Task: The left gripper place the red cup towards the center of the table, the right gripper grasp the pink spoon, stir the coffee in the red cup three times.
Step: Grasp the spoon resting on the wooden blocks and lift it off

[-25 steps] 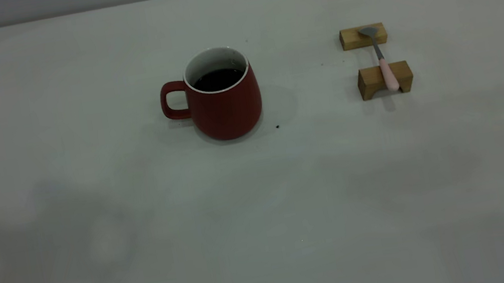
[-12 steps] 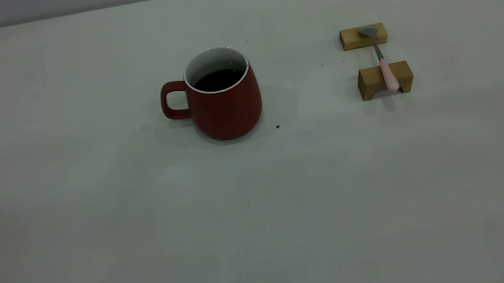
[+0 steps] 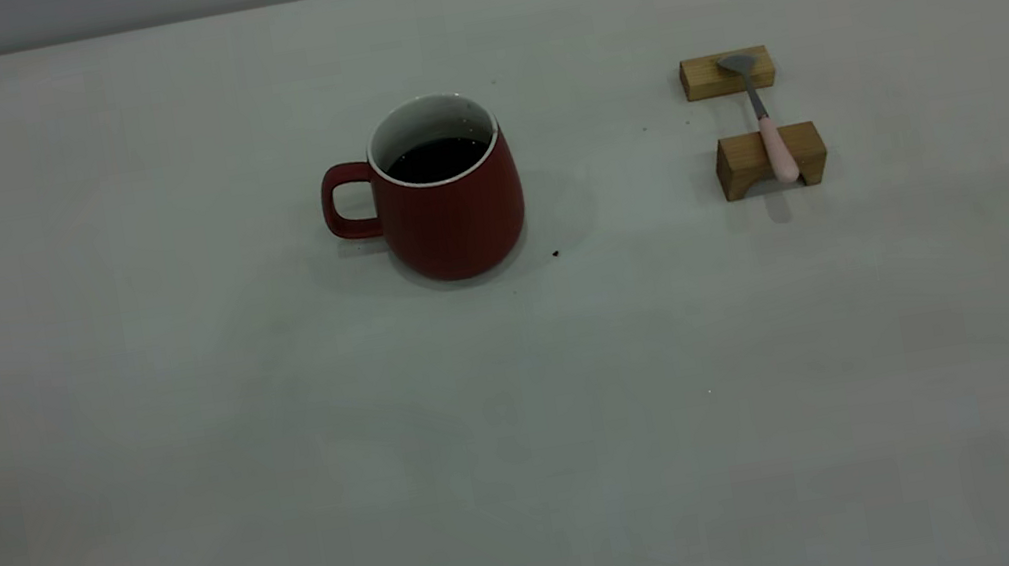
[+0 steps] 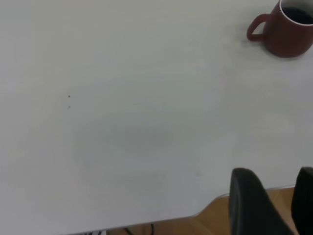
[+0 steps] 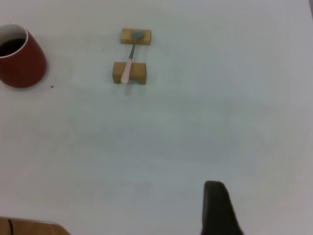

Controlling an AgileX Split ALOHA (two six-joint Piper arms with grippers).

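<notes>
The red cup (image 3: pixel 449 201) stands upright near the middle of the table (image 3: pixel 286 439), handle to the left, with dark coffee (image 3: pixel 436 159) inside. It also shows in the left wrist view (image 4: pixel 286 27) and the right wrist view (image 5: pixel 20 58). The pink spoon (image 3: pixel 771 139) lies across two tan wooden blocks, far right of the cup, also seen in the right wrist view (image 5: pixel 128 66). Neither arm shows in the exterior view. My left gripper (image 4: pixel 279 205) hangs open and empty over the table's near edge, far from the cup. My right gripper (image 5: pixel 217 210) hovers well short of the spoon.
The spoon's bowl rests on the far wooden block (image 3: pixel 726 73) and its handle on the near one (image 3: pixel 749 164). A dark speck (image 3: pixel 556 254) lies just right of the cup's base. Wooden floor (image 4: pixel 215 220) shows past the table edge.
A faint shadow at the near left of the table has faded away. The cup and the spoon have not moved.
</notes>
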